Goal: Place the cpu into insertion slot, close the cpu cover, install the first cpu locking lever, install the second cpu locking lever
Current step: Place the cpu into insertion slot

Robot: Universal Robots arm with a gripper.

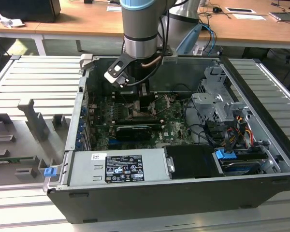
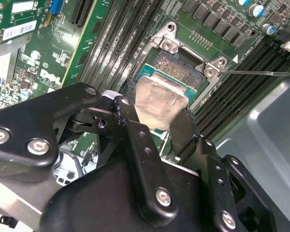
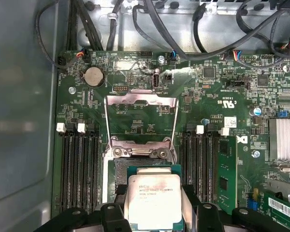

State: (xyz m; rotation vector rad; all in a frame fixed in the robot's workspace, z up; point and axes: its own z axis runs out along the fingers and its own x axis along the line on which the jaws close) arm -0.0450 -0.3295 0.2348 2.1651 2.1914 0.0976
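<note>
My black gripper [image 2: 157,110] is shut on the cpu [image 2: 160,100], a small square chip with a pale silver face, gripped by two opposite edges. The cpu [image 3: 152,198] hangs slightly tilted just over the insertion slot [image 3: 120,166], whose dark centre and metal rim [image 2: 186,72] show past the chip's far edge. The cpu cover [image 3: 140,100], a silver frame with a big window, stands swung open, tilted up above the green motherboard beyond the slot. A thin locking lever [image 2: 261,73] sticks out sideways from the slot's corner. In the exterior view my gripper [image 1: 135,99] is down inside the computer case.
Long black memory slots [image 3: 77,169] run along both sides of the socket. Cables [image 3: 150,24] hang over the board's far edge. The case wall [image 3: 19,121] rises close on one side. A drive cage [image 1: 217,104] and a power supply [image 1: 121,166] stand in the case.
</note>
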